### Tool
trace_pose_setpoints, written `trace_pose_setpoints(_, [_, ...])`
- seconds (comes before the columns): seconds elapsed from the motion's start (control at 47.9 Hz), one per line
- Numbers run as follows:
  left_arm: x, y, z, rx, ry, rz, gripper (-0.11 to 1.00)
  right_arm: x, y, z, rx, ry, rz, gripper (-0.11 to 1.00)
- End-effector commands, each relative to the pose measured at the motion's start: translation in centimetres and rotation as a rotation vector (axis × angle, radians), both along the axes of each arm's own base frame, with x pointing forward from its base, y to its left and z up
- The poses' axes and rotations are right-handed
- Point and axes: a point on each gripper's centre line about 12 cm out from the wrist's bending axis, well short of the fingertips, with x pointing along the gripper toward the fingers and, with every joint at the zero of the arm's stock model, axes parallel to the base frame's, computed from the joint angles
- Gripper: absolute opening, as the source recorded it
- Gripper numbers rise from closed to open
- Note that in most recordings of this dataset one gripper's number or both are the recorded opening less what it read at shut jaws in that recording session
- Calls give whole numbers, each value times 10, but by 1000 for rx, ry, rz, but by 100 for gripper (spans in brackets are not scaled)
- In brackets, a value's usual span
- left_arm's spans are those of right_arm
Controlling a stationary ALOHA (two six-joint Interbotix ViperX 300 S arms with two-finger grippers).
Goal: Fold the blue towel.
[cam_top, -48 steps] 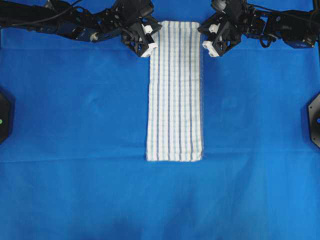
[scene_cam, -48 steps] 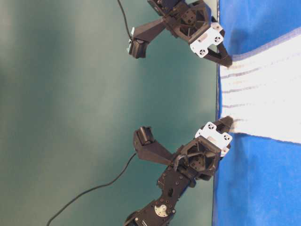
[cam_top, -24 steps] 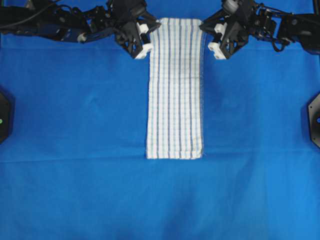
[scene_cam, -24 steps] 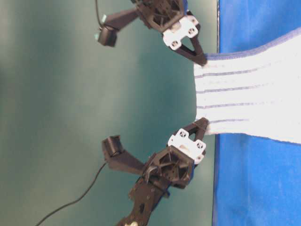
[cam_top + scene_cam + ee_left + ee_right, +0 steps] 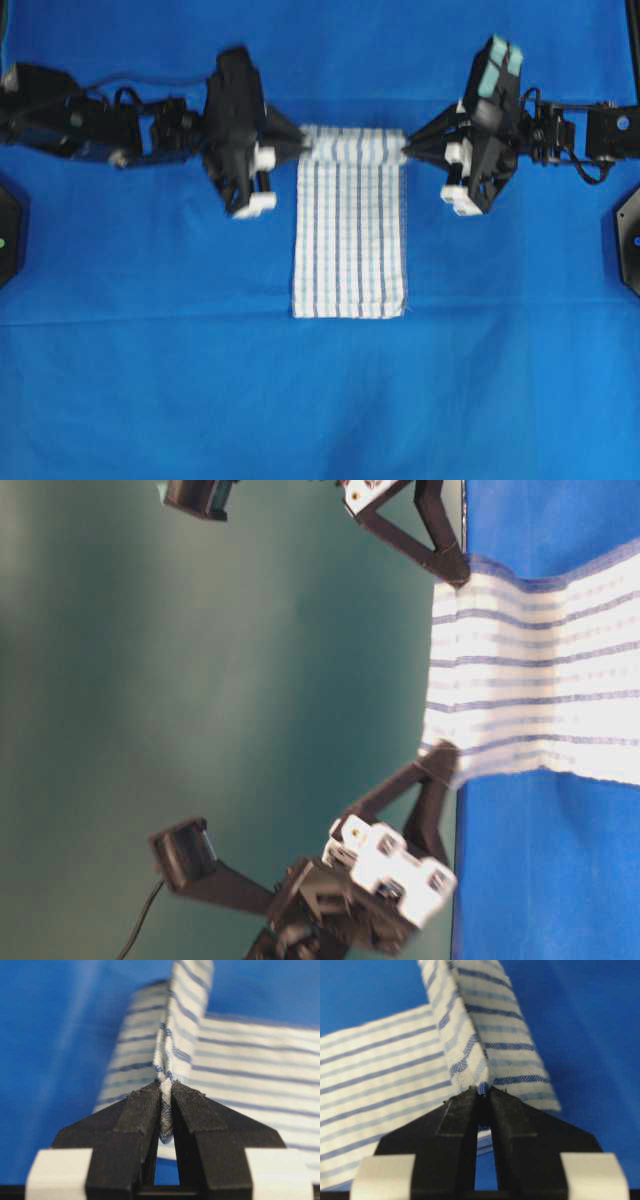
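Lying along the middle of the blue-covered table (image 5: pixel 150 380), the towel (image 5: pixel 350 240) is a long striped strip whose near end rests flat, its hem square to the table's near edge. The far end is lifted off the cover and curls back over the flat part, stretched between the two arms. The left pincer (image 5: pixel 306 148) is clenched on the far left corner; its wrist view shows the cloth edge squeezed between both black fingers (image 5: pixel 142 1115). The right pincer (image 5: pixel 408 150) is clenched on the far right corner in the same way, with a bit of hem showing between its fingers (image 5: pixel 460 1120). In the table-level view the raised edge hangs taut between the two pincers, clear of the table.
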Motion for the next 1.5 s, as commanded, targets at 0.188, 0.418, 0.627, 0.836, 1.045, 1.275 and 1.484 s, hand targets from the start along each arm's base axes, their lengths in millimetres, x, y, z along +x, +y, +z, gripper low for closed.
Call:
trace_pose_setpoints(0.188, [5,-57,7,-2,-25,-145,4,4,35,1,26,6,87,9])
trace_pose_setpoints(0.418, [4,-80,-5,-44,-1,-179,4,7,56,-6,51,27,137,9])
trace_pose_setpoints(0.627, [5,-95,-21,-79,-16,-198,4,9,71,-21,87,69,154,9])
trace_pose_setpoints(0.836, [6,-114,-28,-125,-18,-218,4,13,86,-32,125,94,168,9])
trace_pose_setpoints(1.045, [5,-119,-38,-140,2,-222,4,19,98,-37,143,104,184,9])
trace_pose_setpoints(1.275, [11,-115,-59,-143,29,-204,4,22,98,-44,145,127,181,9])
trace_pose_setpoints(1.484, [10,-110,-62,-142,33,-189,4,26,98,-52,154,146,170,9])
